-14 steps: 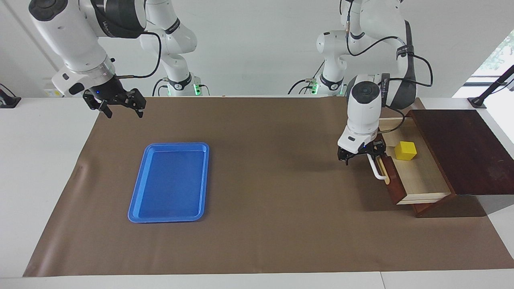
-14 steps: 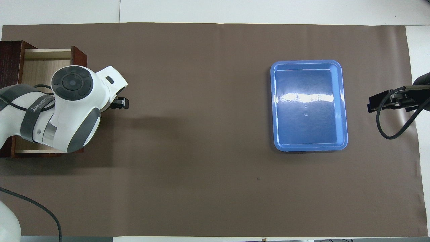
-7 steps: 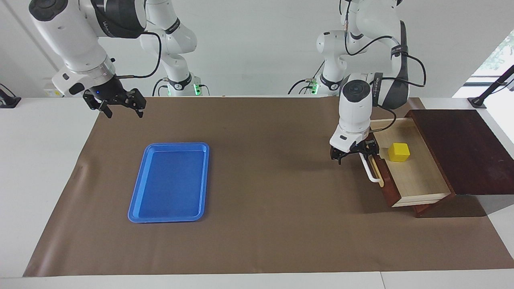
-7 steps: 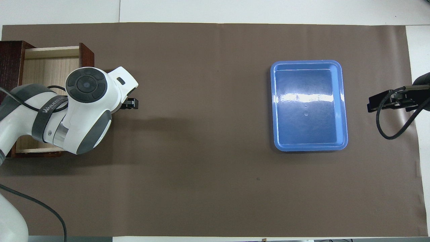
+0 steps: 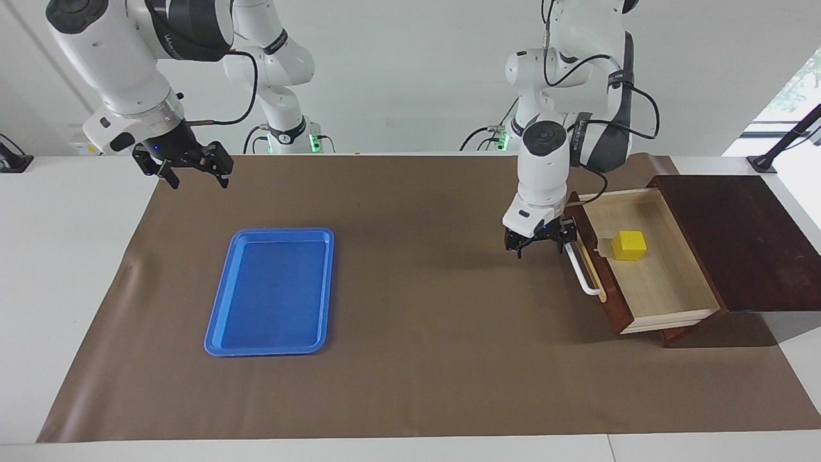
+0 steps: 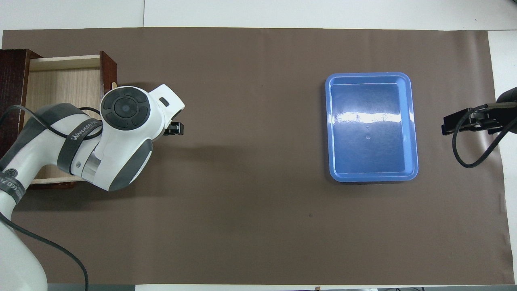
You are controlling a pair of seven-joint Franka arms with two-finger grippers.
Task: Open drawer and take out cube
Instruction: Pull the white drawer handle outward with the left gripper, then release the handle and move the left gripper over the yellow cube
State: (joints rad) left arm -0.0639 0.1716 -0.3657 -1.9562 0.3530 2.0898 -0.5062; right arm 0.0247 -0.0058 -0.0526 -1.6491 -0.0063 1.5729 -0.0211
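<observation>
So, reading the facing view as a clock face: the left gripper (image 5: pixel 539 244) is being held low over the brown mat (image 5: pixel 417 321) at roughly 2 to 3 o'clock on the counter (image 5: pixel 64 256), with its fingers being kept apart and nothing pinched between them. One fingertip is looking close to the end of the white handle (image 5: pixel 582 273) nearer the robots. Whether it's actually touching can't be told from here.

From that gripper, the handle is running off toward 4 o'clock along the front of the drawer (image 5: pixel 660 282), which is standing pulled well out of the dark cabinet (image 5: pixel 737 237) at the left arm's end of the counter. The cube (image 5: pixel 628 245) is lying on the pale drawer floor at about 3 o'clock from the gripper, near the drawer front and untouched by anything. In the overhead view it's being hidden by the arm.

The right gripper (image 5: pixel 192 168) is being parked up in the air at 10 o'clock, over the mat's edge, with its fingers spread too and nothing held. That arm is just waiting. The blue tray (image 5: pixel 269 292) is lying flat on the mat at 9 o'clock, well apart from the drawer.
</observation>
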